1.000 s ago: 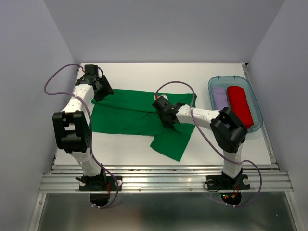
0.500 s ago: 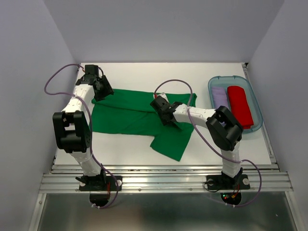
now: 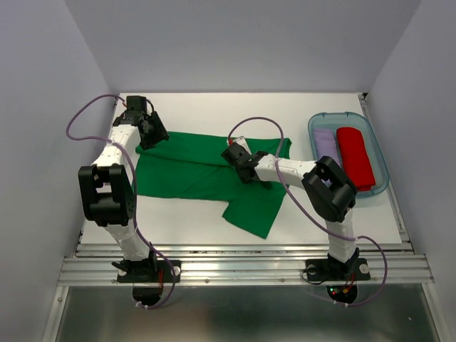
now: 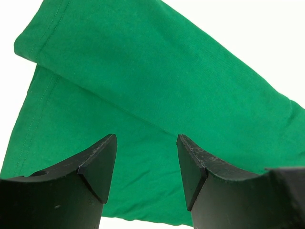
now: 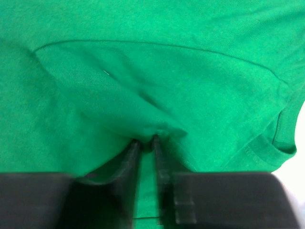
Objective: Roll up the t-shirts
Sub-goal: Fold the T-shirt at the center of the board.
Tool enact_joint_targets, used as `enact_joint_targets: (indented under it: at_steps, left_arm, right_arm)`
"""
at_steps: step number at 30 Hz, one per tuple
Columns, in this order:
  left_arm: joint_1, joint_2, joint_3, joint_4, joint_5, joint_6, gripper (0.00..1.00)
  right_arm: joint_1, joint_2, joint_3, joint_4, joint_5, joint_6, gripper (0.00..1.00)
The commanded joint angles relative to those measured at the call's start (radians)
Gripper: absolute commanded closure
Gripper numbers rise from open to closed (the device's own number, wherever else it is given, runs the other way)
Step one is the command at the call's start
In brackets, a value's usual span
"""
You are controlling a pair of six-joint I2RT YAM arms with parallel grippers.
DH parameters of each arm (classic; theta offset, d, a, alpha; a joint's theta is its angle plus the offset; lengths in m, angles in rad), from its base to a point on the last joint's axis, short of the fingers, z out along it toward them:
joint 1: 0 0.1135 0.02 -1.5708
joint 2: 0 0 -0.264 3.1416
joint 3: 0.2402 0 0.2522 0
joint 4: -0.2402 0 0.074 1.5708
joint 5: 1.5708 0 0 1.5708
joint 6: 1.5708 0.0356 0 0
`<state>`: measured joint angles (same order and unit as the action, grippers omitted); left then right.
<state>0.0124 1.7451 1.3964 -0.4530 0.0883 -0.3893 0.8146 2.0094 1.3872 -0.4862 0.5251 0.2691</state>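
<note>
The bright green t-shirt [image 3: 187,171] lies spread across the middle of the white table, one flap hanging toward the near edge. My left gripper [image 3: 152,135] hovers over the shirt's far left corner. In the left wrist view its jaws [image 4: 147,143] stand open, with folded green cloth [image 4: 157,71] below and nothing between them. My right gripper [image 3: 239,158] is at the shirt's middle. In the right wrist view this gripper [image 5: 145,140] is shut on a bunched fold of the green cloth [image 5: 124,109], pinched at the tips. A rolled red t-shirt [image 3: 354,155] and a lilac one [image 3: 325,146] lie in a bin.
The clear blue bin [image 3: 342,115] stands at the table's right edge. Grey walls close in the back and both sides. A metal rail [image 3: 242,267] with both arm bases runs along the near edge.
My right gripper has slid a little back over the shirt, and its jaws have narrowed onto a fold of cloth. The left arm has stayed still.
</note>
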Motion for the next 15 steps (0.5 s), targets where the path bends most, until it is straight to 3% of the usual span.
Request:
enact_joint_targets:
  at_steps: [1,4,15]
  left_arm:
    - [-0.006,-0.015,-0.005,0.007,-0.016,0.012,0.35]
    - [-0.006,-0.013,-0.007,0.005,-0.016,0.013,0.35]
    - [-0.006,-0.004,0.007,0.000,-0.019,0.017,0.35]
  right_arm:
    - [0.000,0.008,0.033,0.055,0.070,0.001,0.88]
    - [0.000,-0.011,0.029,0.066,0.075,0.002,0.99]
    - [0.000,-0.113,0.010,0.014,-0.072,-0.008,0.99]
